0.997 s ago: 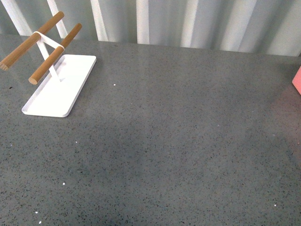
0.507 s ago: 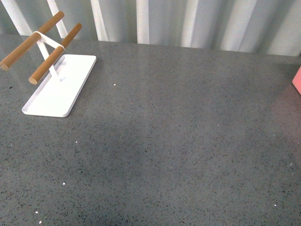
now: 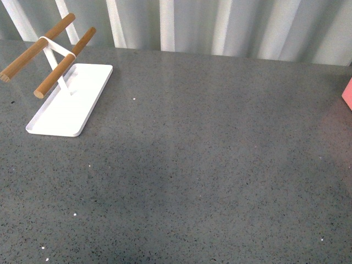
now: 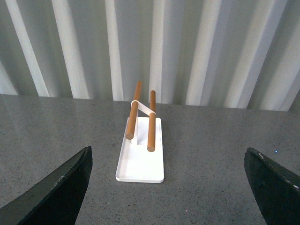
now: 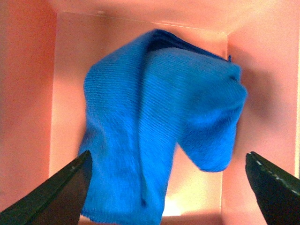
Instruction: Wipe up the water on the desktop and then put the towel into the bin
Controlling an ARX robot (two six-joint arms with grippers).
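Observation:
In the right wrist view the bright blue towel lies crumpled inside the salmon-pink bin, slightly blurred, with pink walls all round it. My right gripper hangs open over the bin, its fingers wide apart and off the towel. Only a pink corner of the bin shows in the front view, at the right edge of the dark grey speckled desktop. My left gripper is open above the desktop and holds nothing. Neither arm shows in the front view. I see no water on the desktop.
A flat white tray with two wooden bars on a white stand sits at the desktop's far left. The same tray lies straight ahead of my left gripper. A ribbed pale wall closes the back.

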